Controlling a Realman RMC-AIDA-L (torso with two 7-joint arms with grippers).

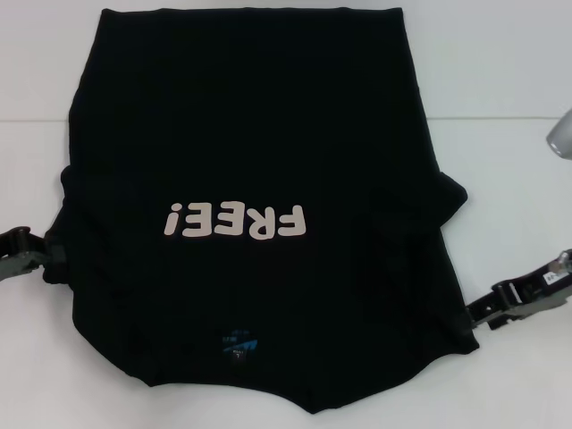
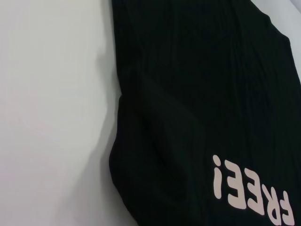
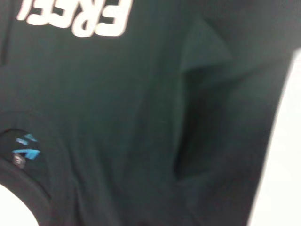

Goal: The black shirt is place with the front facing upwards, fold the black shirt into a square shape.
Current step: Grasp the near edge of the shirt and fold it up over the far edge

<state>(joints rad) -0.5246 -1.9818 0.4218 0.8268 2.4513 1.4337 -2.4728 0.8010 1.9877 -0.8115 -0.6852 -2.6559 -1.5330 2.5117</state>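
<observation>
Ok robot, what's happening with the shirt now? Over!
Left gripper at shirt's left edge, right gripper at right edge. Black shirt flat, lettering up, sleeves tucked in. Nothing in the way.

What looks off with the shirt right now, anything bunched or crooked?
Both sleeves of the black shirt are tucked inward, but unevenly: the robot's-right one bulges out in a lump, the left edge is bunched. The left gripper and right gripper sit at the sides.

The left gripper (image 1: 43,250) sits at the black shirt's (image 1: 259,134) left edge; the right gripper (image 1: 478,315) sits at its right edge.
</observation>
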